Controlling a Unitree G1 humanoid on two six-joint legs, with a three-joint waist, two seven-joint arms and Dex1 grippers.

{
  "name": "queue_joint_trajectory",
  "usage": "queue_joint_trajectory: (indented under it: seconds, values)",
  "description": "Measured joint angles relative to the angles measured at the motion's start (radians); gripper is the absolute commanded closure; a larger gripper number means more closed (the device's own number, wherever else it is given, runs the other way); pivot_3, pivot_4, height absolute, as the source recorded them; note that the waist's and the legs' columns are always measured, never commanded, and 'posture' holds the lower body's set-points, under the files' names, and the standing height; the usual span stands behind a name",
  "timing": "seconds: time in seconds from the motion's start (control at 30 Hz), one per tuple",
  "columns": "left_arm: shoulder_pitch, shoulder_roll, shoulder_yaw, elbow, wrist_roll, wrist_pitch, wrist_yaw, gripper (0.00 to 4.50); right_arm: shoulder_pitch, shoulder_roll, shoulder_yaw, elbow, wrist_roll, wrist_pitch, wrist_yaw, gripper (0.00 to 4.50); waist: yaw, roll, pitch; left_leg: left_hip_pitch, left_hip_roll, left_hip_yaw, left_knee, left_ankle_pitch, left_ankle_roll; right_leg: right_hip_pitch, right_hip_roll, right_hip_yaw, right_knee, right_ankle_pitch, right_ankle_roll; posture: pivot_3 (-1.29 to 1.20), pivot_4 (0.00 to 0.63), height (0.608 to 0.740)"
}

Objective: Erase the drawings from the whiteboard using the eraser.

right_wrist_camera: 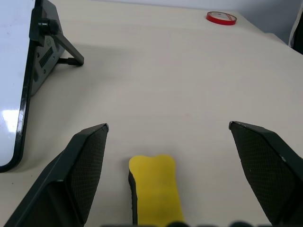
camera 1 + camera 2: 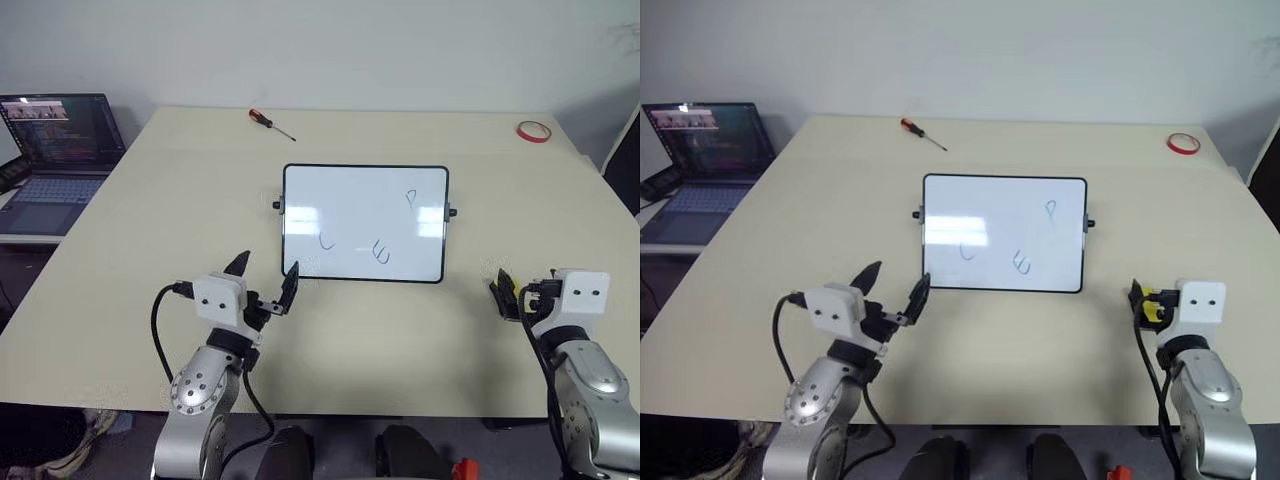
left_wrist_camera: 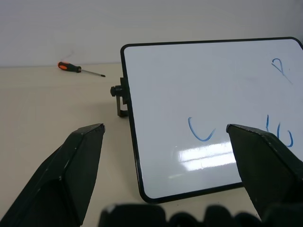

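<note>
- Table (image 2: 150, 260): beige top, takes up most of the head view.
- Laptop (image 2: 55, 160): far left edge of frame, lid up, screen lit, on a lower surface beside the table.
- Whiteboard (image 2: 365, 222): centre of frame, black-framed, propped tilted on a rear stand; small knobs on both short sides.
- Drawings (image 2: 380, 254): three blue marks on the board. A C-like curve lower left, a W-like squiggle lower middle, a P-like mark upper right. All intact.
- Left gripper (image 2: 264, 280): lower left of centre, just before the board's lower left corner, fingers spread wide, nothing between them. Not touching the board.
- Right gripper (image 1: 168, 137): lower right of frame, well apart from the board, fingers wide.
- Eraser (image 1: 155, 191): yellow block with black edge, lying between the right fingers, clear of both. In the head view it shows as yellow at the gripper's front.
- Screwdriver (image 2: 270, 123): red handle, top centre-left of table, behind the board.
- Tape ring (image 2: 534, 131): red, upper right corner of table.
</note>
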Motion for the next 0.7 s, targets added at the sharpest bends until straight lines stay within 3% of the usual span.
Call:
queue_joint_trajectory:
  seconds: [0.7]
  values:
    - [-0.043,0.05,0.048,0.049,-0.023,-0.007,-0.054,0.0,0.033,0.071,0.02,-0.031,-0.006,0.01,-0.047,0.03,0.0,0.0,0.0,0.0,0.0,0.0,0.0,0.0,0.0,0.0,0.0,0.0,0.0,0.0,0.0,0.0,0.15,0.74]
